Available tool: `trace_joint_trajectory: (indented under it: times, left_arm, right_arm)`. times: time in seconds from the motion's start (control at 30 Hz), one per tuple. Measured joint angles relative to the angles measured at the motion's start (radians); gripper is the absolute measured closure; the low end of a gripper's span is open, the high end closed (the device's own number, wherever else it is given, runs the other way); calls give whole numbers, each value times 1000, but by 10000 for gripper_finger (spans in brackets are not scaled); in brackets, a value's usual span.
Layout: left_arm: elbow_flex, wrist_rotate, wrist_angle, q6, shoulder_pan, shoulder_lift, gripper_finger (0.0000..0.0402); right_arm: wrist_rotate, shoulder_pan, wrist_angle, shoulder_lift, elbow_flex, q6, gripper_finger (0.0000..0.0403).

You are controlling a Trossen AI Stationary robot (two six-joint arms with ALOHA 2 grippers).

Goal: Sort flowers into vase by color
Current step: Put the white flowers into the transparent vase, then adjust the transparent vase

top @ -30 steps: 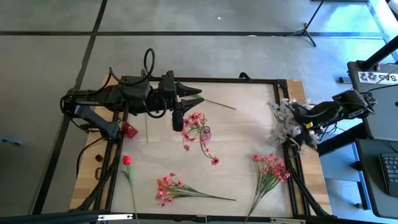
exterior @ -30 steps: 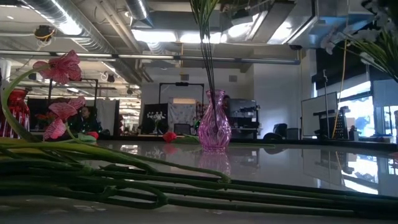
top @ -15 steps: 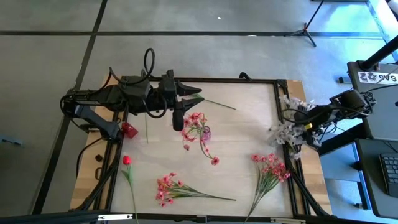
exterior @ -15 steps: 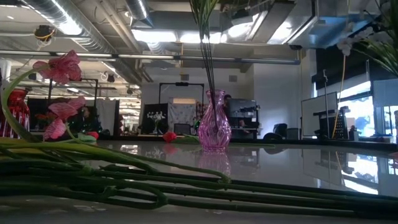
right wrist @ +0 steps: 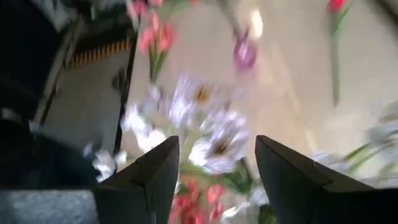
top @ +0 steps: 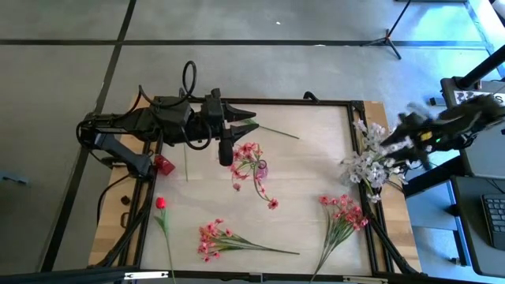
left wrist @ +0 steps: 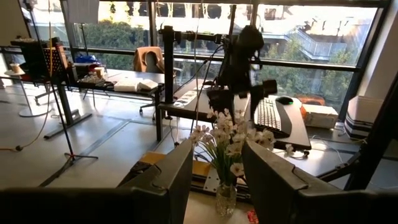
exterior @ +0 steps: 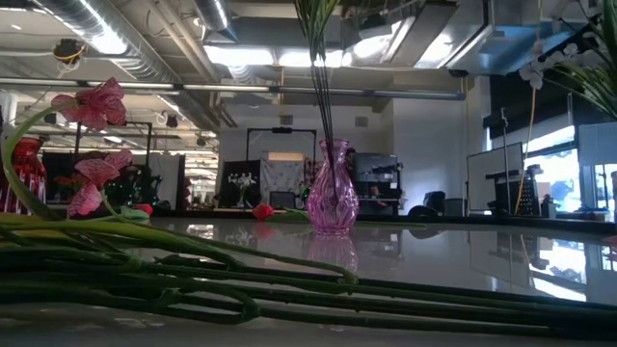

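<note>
My right gripper (top: 401, 140) hangs over the table's right edge, part open above a spray of white flowers (top: 367, 162) that shows high up in the low view (exterior: 564, 58). A pink glass vase (top: 260, 168) stands mid-table with pink flowers (top: 248, 152) in it, their green stems rising from its neck (exterior: 323, 96). My left gripper (top: 246, 120) waits open and level over the table's far side, behind the vase, with nothing between its fingers (left wrist: 217, 155). On the table lie a single red bud (top: 160, 203) and two pink sprays (top: 211, 237) (top: 345, 211). My right gripper holds nothing. The white flowers stand in a clear glass vase at the table's right edge.
A red vase (top: 163, 164) stands at the left edge by the left arm. One loose green stem (top: 278, 132) lies near the far edge. A black frame (top: 355, 102) borders the table. Bare tabletop (top: 316, 158) lies between the pink vase and the white flowers.
My right gripper has risen and drawn back toward the table's right edge, rolling a little, and has left the white flowers standing in their vase. The left arm, the vase and the flowers on the table have stayed where they were.
</note>
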Motion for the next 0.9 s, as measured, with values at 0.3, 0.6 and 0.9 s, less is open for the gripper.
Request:
trace_joint_trajectory:
  times: [0.3, 0.6, 0.9]
  left_arm:
    - [0, 0, 0, 0, 0, 0, 263]
    - [0, 0, -1, 0, 0, 0, 263]
    - [0, 0, 0, 0, 3, 0, 263]
  right_arm:
    - [93, 0, -5, 5, 5, -53, 194]
    - [401, 0, -8, 30, -146, 31, 194]
    - [515, 0, -1, 272, -10, 42, 194]
